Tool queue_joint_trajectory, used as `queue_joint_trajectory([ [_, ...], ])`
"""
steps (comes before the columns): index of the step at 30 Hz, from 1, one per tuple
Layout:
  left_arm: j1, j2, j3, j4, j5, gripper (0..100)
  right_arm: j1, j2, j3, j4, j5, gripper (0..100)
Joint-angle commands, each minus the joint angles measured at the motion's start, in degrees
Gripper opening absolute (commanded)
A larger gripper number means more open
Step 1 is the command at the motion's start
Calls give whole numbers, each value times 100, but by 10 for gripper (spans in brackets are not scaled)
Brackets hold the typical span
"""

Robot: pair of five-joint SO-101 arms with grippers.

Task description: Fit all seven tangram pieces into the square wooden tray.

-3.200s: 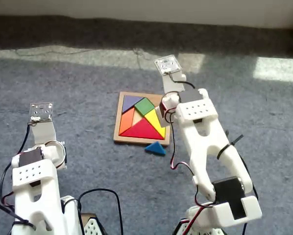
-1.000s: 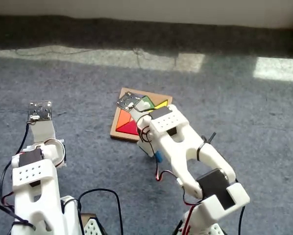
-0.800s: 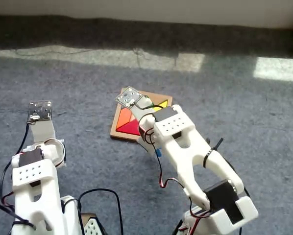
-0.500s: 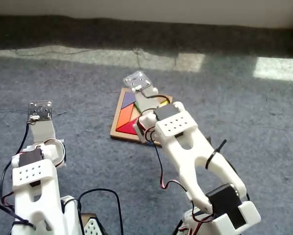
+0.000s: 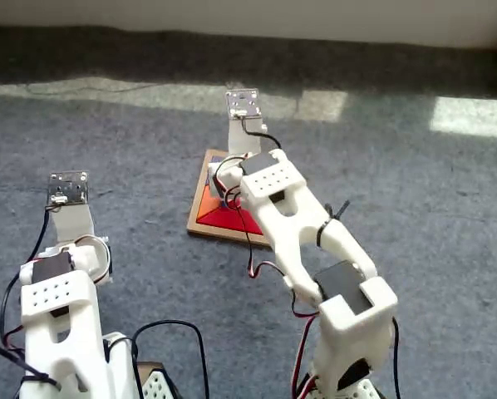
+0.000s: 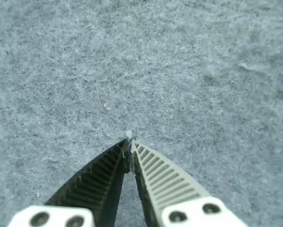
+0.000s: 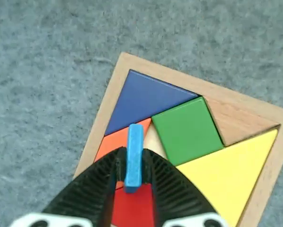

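Seen from above, the right arm (image 5: 269, 179) hides most of the tray (image 5: 199, 197) and part of the red piece (image 5: 230, 219).

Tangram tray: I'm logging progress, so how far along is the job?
Done: five pieces sit in the tray: dark blue, green, yellow, orange, red. In hand: the right claw grips a light blue piece on edge over the tray. Left: seating it; two bare gaps show, a central gap and a corner gap.

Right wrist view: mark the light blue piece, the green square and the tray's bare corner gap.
light blue piece (image 7: 134, 156), right wrist view, middle of its upturned edge.
green square (image 7: 186, 129), right wrist view, centre of its top face.
bare corner gap (image 7: 235, 123), right wrist view, middle of the exposed wood.
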Motion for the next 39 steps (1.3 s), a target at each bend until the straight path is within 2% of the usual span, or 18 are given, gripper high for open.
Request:
queue_joint_trajectory([
  [1, -4, -48, -22, -88, -44, 35, -40, 163, -558, -119, -62, 6],
  [5, -4, -48, -22, -88, -44, 35, -48, 198, -602, -75, 26, 14],
  [10, -4, -48, -22, -88, -44, 35, -57, 189, -787, 593, 79, 183],
  [12, -4, -48, -22, -88, -44, 35, -40, 198, -989, 892, 105, 220],
  [22, -4, -48, -22, -97, -44, 35, 40, 189, -1692, 1921, 114, 220],
  [24, -4, -48, -22, -97, -44, 35, 75, 189, -1727, 1947, 114, 214],
  [31, -4, -48, -22, -97, -44, 35, -31, 180, -1745, 1912, 185, 100],
  [37, 136, -48, -22, -97, -44, 35, -251, 198, -2035, 1912, 993, 8],
  [39, 136, -48, -22, -97, -44, 35, -382, 224, -2026, 1903, 1231, 5],
])
